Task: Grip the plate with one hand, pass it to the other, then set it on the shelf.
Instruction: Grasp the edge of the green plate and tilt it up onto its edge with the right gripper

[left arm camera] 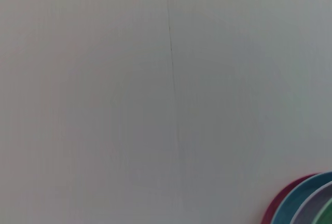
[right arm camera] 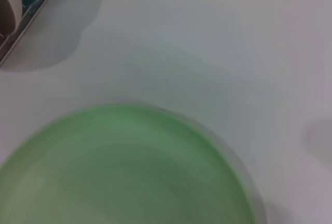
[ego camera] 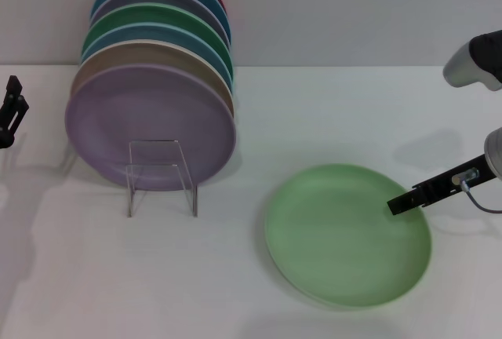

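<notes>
The light pastel-green plate [ego camera: 347, 235] lies flat on the white table, right of centre. It fills the lower part of the right wrist view [right arm camera: 124, 167]. My right gripper [ego camera: 408, 200], slim and black on a grey-silver arm, reaches in from the right with its tip over the plate's right rim. I cannot tell if it touches the plate. My left gripper [ego camera: 9, 111] is parked at the far left edge, away from the plate. The clear shelf [ego camera: 161, 178] stands at the left, its front loops before the upright plates.
Several plates stand upright in the shelf, a lilac plate [ego camera: 149, 127] foremost and a darker green one [ego camera: 161, 21] behind. Their rims show in a corner of the left wrist view [left arm camera: 306, 203]. The shelf's edge shows in the right wrist view [right arm camera: 26, 22].
</notes>
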`<state>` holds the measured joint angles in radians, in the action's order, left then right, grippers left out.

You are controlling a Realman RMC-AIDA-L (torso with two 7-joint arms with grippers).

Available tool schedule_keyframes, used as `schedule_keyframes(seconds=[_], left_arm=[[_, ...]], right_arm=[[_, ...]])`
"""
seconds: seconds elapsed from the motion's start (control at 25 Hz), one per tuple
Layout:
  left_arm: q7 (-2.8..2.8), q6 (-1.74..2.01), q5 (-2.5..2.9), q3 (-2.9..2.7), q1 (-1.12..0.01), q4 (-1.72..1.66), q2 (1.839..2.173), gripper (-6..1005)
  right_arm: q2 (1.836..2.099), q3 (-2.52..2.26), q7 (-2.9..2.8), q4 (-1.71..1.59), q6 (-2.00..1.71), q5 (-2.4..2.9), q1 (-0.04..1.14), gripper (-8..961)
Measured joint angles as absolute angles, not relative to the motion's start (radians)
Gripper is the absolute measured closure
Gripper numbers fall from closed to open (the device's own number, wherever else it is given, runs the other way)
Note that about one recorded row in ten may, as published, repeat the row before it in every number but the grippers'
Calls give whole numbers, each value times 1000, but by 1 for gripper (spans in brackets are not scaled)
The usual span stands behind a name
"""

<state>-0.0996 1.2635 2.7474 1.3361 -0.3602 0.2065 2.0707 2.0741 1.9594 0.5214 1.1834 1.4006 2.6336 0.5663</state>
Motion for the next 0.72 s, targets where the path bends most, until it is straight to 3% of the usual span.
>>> schedule_keyframes(seconds=[0.36, 0.72], left_arm=[[-85, 1264, 2747, 1339, -368, 198, 2070, 154], [-77, 1263, 2747, 1339, -370, 199, 2069, 154]], right_arm=[[2073, 1943, 504, 1151, 1390, 2660, 579, 273], [2072, 1913, 487, 1135, 1374, 2672, 587, 327]])
